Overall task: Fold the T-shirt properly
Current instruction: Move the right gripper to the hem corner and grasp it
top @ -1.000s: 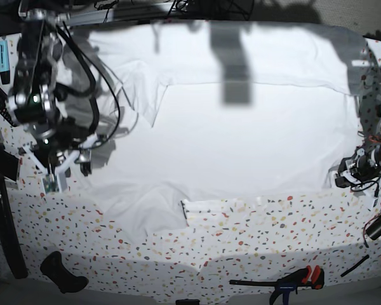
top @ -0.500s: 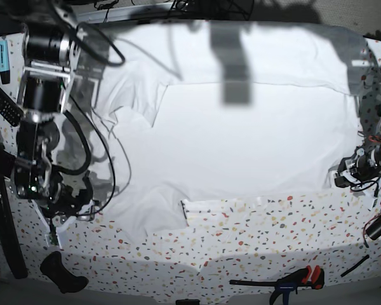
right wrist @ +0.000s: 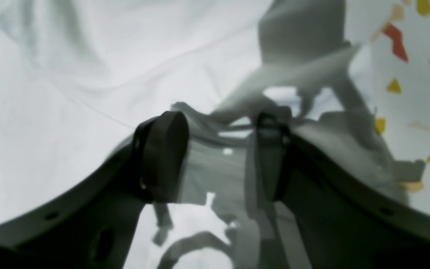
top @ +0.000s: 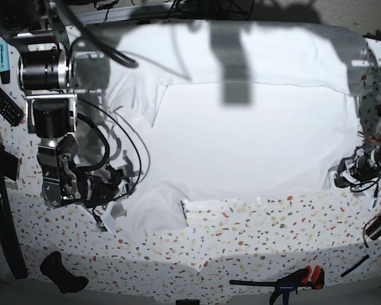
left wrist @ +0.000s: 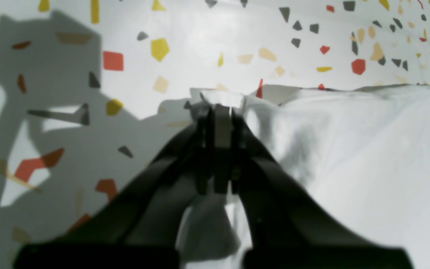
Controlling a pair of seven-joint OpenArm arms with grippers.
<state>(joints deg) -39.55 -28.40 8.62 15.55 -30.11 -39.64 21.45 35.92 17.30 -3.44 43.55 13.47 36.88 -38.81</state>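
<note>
Right claw (right wrist: 215, 157) first: jaws standing well apart, nothing between them, hovering low over the T-shirt (top: 241, 146) at its near corner on the base view's left. Through the gap you see only shaded white cloth, and just beyond it the cloth's edge and speckled table (right wrist: 416, 56).

Over to the left claw (left wrist: 218, 123): jaws pressed tight together, tips sitting right at the shirt's edge, where a small lip of white fabric curls up against them. Whether cloth is actually pinched between them, I can't tell. In the base view that claw (top: 350, 175) sits low at the shirt's opposite side.

The shirt itself: plain white, no print, spread wide across the table (top: 273, 235) and covering most of it. The middle lies smooth and flat. A long crease runs across the far part, and there's a bunched, folded flap toward the far corner above the right claw. The near hem is rumpled, with a sleeve-like flap toward the base view's left.
</note>
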